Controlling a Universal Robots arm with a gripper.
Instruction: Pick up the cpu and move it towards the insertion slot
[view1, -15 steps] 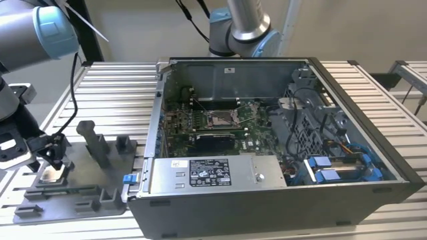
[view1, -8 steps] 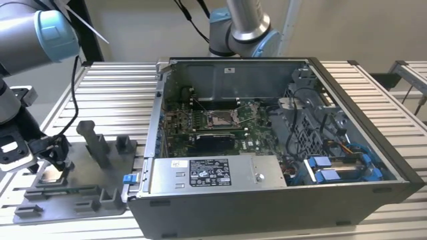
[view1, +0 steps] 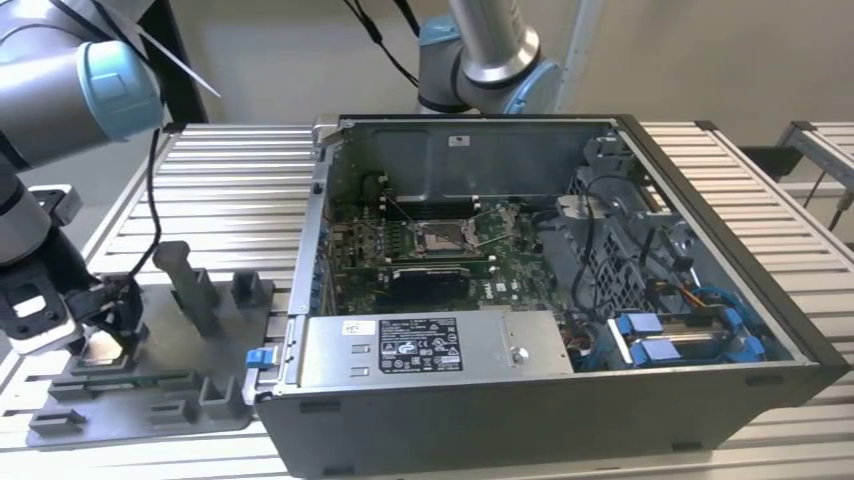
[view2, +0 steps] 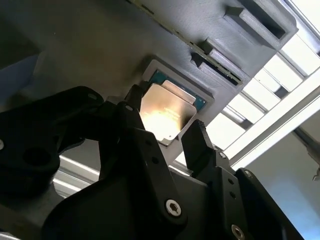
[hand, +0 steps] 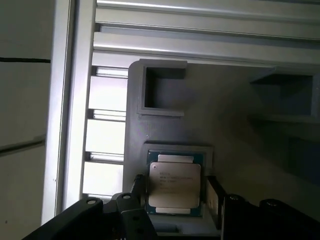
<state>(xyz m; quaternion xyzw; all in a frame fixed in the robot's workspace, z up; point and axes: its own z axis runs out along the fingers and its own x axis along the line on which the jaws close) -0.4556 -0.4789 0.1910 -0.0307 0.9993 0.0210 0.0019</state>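
Note:
The cpu (hand: 175, 184) is a small square chip with a pale silver top. It lies flat in a square recess of the grey plastic tray (hand: 235, 115). My gripper (hand: 176, 189) hangs low over it, open, with one black finger (hand: 140, 186) on each side of the chip and a thin gap at each edge. In the second wrist view the cpu (view2: 162, 114) shines between the same fingers (view2: 196, 131) of the gripper (view2: 165, 114). In the exterior view the gripper (view1: 96, 338) is at the left over the tray (view1: 174, 395). The insertion slot (view1: 441, 236) is inside the open computer case.
The open computer case (view1: 747, 300) stands to the right of the tray in the exterior view, with a power supply (view1: 427, 350) along its near side. Upright grey blocks (view1: 187, 290) rise from the tray beside the gripper. A second arm's base (view1: 487, 60) stands behind the case.

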